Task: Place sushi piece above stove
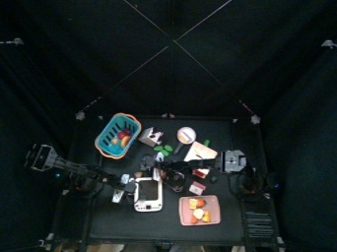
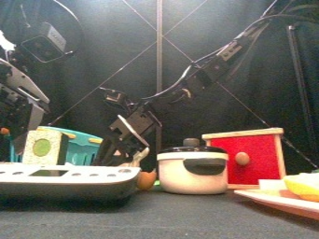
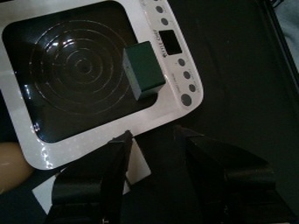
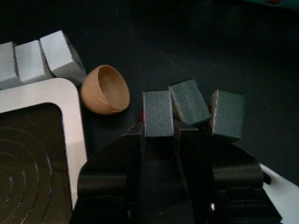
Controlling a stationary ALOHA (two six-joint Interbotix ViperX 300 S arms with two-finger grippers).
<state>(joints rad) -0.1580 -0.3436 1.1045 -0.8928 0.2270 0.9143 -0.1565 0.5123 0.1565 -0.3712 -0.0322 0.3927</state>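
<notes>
Three dark green sushi pieces (image 4: pixel 190 101) lie side by side on the black table (image 4: pixel 233 44), just beside the white stove (image 4: pixel 35 131) and near a small wooden bowl (image 4: pixel 105 87). The right gripper (image 4: pixel 159 131) stands over the end piece (image 4: pixel 159 107), the one closest to the stove, but whether it really grips this piece I cannot tell. One more sushi piece (image 3: pixel 146 70) stands on the stove's dark cooking plate, close to the button panel, and the left gripper (image 3: pixel 149 144) hangs over the stove's corner, its jaws a little apart and holding nothing.
</notes>
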